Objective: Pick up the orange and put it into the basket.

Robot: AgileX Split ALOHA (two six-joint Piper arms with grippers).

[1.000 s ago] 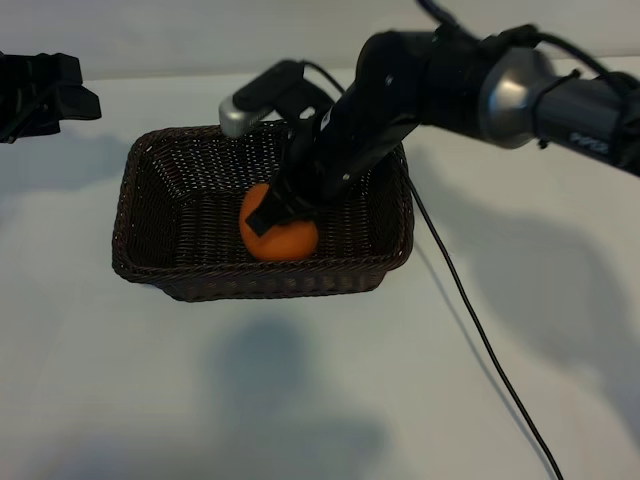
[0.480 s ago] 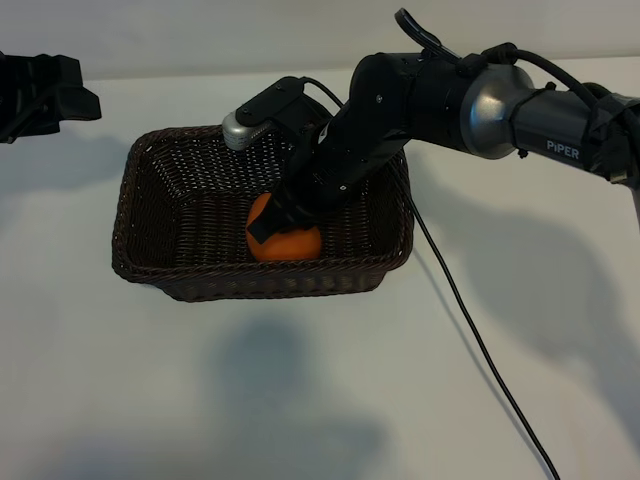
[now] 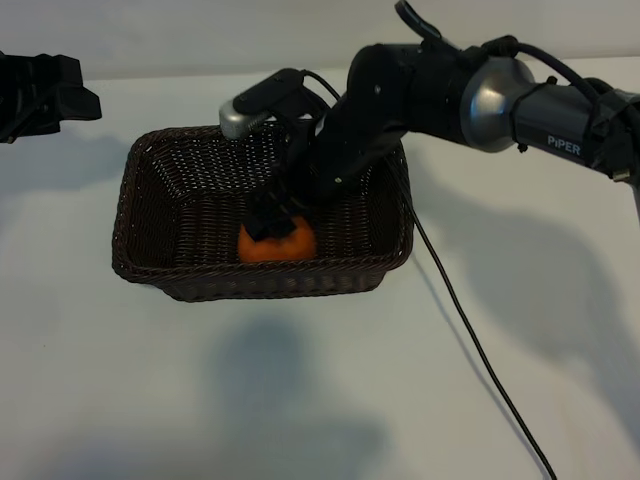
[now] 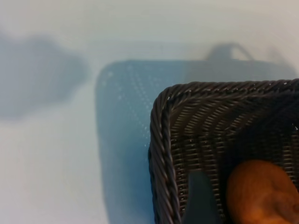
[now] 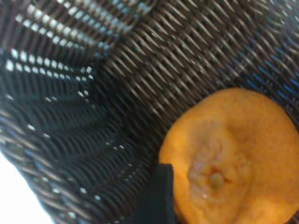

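The table [image 3: 300, 400] in the foreground carries only a shadow and a black cable [image 3: 480, 350] trailing from the right arm.

Next comes the basket [image 3: 150, 275], standing flat on the table. The orange [image 3: 277, 245] lies on the basket floor against the near wall, stem nub facing up in the right wrist view. This position is consistent with a completed placement: the fruit is fully below the braided rim and supported by the wicker.

The right gripper [image 3: 268, 222] reaches down into the basket from the far right and sits directly over the orange. One dark finger [image 5: 156, 196] lies beside the fruit's skin. The exterior view does not resolve the gap between the fingers; contact or release cannot be told. Judgement: the fruit rests on the weave rather than hanging from the fingers.

Farthest back, the left gripper [image 3: 45, 95] is parked at the far left edge, clear of the basket. Its finger spread cannot be told.
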